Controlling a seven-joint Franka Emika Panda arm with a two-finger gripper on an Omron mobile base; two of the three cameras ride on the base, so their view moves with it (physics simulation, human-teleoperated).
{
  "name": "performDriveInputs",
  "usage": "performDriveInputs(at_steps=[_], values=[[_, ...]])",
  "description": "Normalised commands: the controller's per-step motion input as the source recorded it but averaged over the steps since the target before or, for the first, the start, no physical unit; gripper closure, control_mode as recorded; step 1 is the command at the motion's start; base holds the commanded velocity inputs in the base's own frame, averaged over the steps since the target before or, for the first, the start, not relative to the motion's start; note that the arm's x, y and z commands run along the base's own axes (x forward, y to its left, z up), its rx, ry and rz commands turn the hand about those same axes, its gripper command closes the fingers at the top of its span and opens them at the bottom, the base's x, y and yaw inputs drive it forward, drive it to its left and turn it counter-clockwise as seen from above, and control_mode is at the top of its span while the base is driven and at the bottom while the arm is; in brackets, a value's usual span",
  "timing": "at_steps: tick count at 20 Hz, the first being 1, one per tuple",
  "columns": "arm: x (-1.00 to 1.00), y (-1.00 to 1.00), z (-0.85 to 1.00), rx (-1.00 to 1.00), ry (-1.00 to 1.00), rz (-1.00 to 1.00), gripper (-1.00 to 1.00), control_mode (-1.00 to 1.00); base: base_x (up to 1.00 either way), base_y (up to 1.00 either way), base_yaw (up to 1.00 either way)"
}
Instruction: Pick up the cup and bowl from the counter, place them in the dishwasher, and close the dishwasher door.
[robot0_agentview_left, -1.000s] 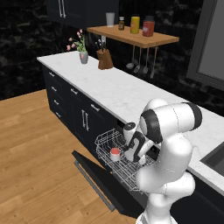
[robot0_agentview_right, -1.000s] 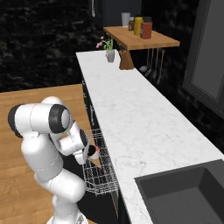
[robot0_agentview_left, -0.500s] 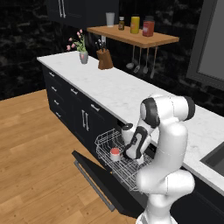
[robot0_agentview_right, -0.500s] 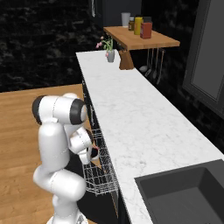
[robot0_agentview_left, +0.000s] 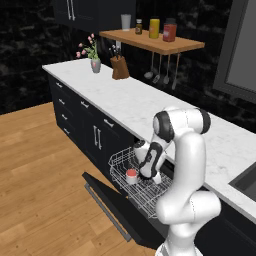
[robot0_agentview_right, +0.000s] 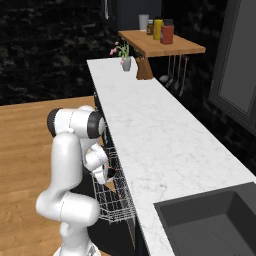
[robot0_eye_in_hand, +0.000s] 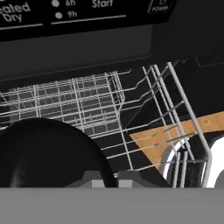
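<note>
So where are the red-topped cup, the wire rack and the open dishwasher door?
cup (robot0_agentview_left: 131, 173), left base view, its red top.
wire rack (robot0_agentview_left: 119, 161), left base view, its left rim.
dishwasher door (robot0_agentview_left: 112, 205), left base view, its black inner face.

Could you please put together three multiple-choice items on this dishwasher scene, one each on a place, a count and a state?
1. Where is the cup?
A. on the counter by the knife block
B. in the wire rack of the dishwasher
C. on the wooden floor

2. How many containers stand on the wooden shelf?
A. two
B. four
C. six

3. How does the dishwasher door stand?
A. folded down open
B. shut flush with the cabinets
C. taken off and leaning on the wall

Answers:
1 B, the red-topped cup sits inside the rack, beside the gripper.
2 B, a clear glass, a small dark jar, a yellow one and a red one stand in a row.
3 A, the black panel lies low under the pulled-out rack.
</note>
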Motion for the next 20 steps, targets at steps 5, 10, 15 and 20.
performDriveInputs(at_steps=[5, 10, 15, 20], values=[[0.00, 0.01, -0.14, -0.12, -0.09, -0.05, 1.00, -1.00, 0.00, 0.00, 0.00], [0.00, 0.01, -0.20, -0.13, -0.13, -0.06, 1.00, -1.00, 0.00, 0.00, 0.00], [0.00, 0.00, -0.39, -0.15, -0.12, -0.07, 1.00, -1.00, 0.00, 0.00, 0.00], [-0.18, 0.20, -0.53, -0.12, -0.12, -0.08, 1.00, -1.00, 0.00, 0.00, 0.00]])
